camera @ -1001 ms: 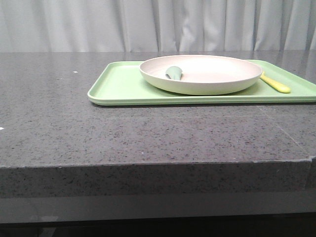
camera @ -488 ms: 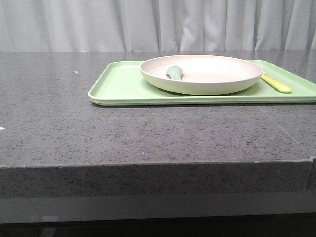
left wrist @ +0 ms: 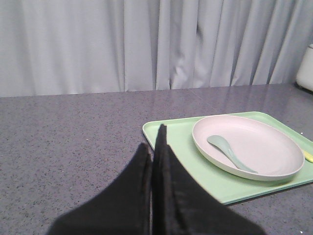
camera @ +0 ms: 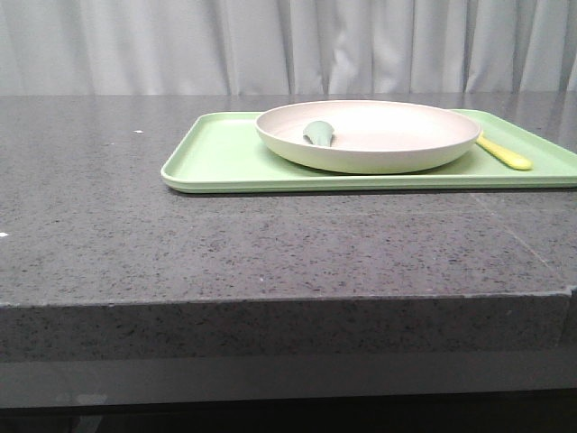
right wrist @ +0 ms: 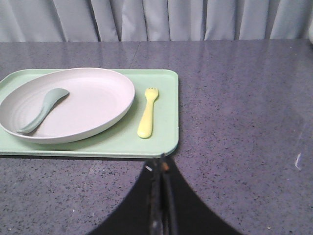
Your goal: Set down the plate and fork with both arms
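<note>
Fork [right wrist: 147, 114] beside plate [right wrist: 73, 103], ahead of clenched right end effector [right wrist: 161, 196] (untouched).

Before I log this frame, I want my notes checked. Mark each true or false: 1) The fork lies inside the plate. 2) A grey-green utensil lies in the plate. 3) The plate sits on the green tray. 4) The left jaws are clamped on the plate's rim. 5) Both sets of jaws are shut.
1) False. The fork lies on the tray, beside the plate, not in it.
2) True. The grey-green utensil rests inside the plate.
3) True.
4) False. The left gripper hangs over the bare countertop, short of the tray and holding nothing.
5) True. The right gripper shows no gap between its jaws, nor does the left.
</note>
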Controlling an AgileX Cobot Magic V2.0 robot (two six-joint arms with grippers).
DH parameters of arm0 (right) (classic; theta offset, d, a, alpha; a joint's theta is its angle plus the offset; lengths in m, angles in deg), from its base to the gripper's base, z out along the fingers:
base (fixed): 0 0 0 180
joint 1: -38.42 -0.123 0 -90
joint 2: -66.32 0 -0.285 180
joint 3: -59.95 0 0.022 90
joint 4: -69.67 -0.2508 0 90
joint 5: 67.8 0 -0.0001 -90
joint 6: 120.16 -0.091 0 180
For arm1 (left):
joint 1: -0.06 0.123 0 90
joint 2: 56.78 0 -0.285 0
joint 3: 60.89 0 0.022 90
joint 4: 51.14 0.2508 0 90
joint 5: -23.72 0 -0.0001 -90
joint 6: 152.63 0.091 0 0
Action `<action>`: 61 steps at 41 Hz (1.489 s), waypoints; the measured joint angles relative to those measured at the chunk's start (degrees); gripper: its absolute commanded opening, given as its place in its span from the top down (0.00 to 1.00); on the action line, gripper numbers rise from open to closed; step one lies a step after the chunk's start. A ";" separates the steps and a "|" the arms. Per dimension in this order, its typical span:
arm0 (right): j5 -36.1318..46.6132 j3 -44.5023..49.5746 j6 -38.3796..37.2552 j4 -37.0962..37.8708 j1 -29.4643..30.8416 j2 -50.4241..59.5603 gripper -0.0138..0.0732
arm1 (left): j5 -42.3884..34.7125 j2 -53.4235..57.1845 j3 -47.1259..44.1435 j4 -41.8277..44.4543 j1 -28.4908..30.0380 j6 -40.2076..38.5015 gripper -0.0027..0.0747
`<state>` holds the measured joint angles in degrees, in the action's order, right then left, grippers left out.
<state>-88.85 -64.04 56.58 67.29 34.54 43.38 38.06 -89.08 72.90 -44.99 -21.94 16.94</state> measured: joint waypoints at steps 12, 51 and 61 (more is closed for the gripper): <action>0.00 0.00 0.00 0.00 0.00 0.00 0.97 | 0.00 4.03 -3.97 -0.66 2.27 0.00 0.99; 0.13 0.10 0.00 0.00 0.00 0.00 0.97 | -3.99 24.87 -31.34 -5.25 22.99 0.00 0.99; 0.13 0.10 0.00 0.00 0.00 0.00 0.97 | -4.22 24.87 -31.34 -5.25 22.99 0.00 0.99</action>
<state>-88.72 -63.94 56.58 67.29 34.54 43.38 33.84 -64.21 41.56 -50.24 1.05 16.94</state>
